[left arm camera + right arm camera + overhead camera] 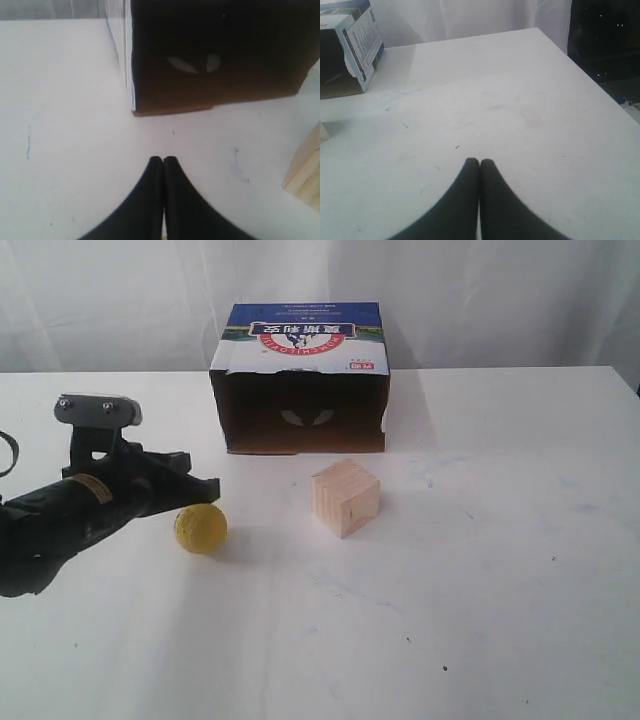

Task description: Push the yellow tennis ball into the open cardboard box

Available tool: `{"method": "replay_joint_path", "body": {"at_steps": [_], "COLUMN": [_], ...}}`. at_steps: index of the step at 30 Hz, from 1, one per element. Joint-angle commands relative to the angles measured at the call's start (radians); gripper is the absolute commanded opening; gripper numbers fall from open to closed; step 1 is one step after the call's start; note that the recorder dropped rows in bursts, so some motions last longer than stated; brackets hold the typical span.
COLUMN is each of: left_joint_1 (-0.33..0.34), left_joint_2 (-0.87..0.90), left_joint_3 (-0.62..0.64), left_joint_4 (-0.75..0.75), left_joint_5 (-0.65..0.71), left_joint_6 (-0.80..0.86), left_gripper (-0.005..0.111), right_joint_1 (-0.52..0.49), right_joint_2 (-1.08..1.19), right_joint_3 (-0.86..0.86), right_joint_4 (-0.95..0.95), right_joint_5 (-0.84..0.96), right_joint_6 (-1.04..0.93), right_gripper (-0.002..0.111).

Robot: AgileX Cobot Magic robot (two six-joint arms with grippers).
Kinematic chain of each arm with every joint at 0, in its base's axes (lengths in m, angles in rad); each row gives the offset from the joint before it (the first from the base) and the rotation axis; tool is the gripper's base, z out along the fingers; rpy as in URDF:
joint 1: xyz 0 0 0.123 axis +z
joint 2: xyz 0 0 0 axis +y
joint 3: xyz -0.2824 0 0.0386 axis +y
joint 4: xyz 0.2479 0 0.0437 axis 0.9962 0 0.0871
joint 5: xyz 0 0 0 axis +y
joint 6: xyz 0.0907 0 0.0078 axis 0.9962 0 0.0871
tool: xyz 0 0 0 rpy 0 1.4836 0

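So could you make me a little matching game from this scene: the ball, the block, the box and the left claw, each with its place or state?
Things:
1. yellow tennis ball
2. wooden cube
3. open cardboard box
4. left claw

Descriptions:
A. farthest back, dark inside
B. black, shut
C. fuzzy, left of the cube in the exterior view
D. pale, in front of the box's opening

Pairs: 1-C, 2-D, 3-A, 4-B.

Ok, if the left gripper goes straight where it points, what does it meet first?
Probably the open cardboard box, near a side wall; the yellow tennis ball lies under the left gripper.
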Motion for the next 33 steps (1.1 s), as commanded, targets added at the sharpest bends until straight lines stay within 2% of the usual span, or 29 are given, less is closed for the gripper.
{"method": "replay_joint_path", "body": {"at_steps": [1, 4, 7, 11, 13, 18, 22, 26, 29, 33], "left_joint_1": [0.0, 0.0, 0.0, 0.0, 0.0, 0.004, 0.033, 0.054, 0.079, 0.096], "left_joint_2": [-0.116, -0.2, -0.203, -0.154, -0.141, -0.141, -0.132, -0.081, -0.039, 0.015], "left_joint_3": [0.033, 0.088, 0.142, 0.184, 0.191, 0.191, 0.189, 0.189, 0.183, 0.142], "left_joint_4": [0.006, 0.013, 0.069, 0.272, 0.323, 0.277, 0.273, 0.254, 0.205, 0.212], "left_joint_5": [0.038, 0.114, 0.14, 0.15, 0.156, 0.105, 0.086, 0.072, 0.015, 0.027], "left_joint_6": [0.001, 0.001, 0.011, -0.026, -0.056, -0.061, -0.056, 0.02, 0.022, 0.017], "left_gripper": [0.0, 0.0, 0.0, 0.0, 0.0, 0.0, 0.0, 0.0, 0.0, 0.0], "right_joint_1": [0.003, 0.003, 0.003, 0.003, 0.003, 0.003, 0.003, 0.003, 0.003, 0.003], "right_joint_2": [-0.004, -0.004, -0.004, -0.004, -0.004, -0.004, -0.004, -0.004, -0.004, -0.004], "right_joint_3": [-0.001, -0.001, -0.001, -0.001, -0.001, -0.001, -0.001, -0.001, -0.001, -0.001], "right_joint_4": [0.001, 0.001, 0.001, 0.001, 0.001, 0.001, 0.001, 0.001, 0.001, 0.001], "right_joint_5": [-0.009, -0.009, -0.009, -0.009, -0.009, -0.009, -0.009, -0.009, -0.009, -0.009], "right_joint_6": [-0.002, -0.002, -0.002, -0.002, -0.002, -0.002, -0.002, -0.002, -0.002, -0.002], "right_gripper": [0.0, 0.0, 0.0, 0.0, 0.0, 0.0, 0.0, 0.0, 0.0, 0.0]}}
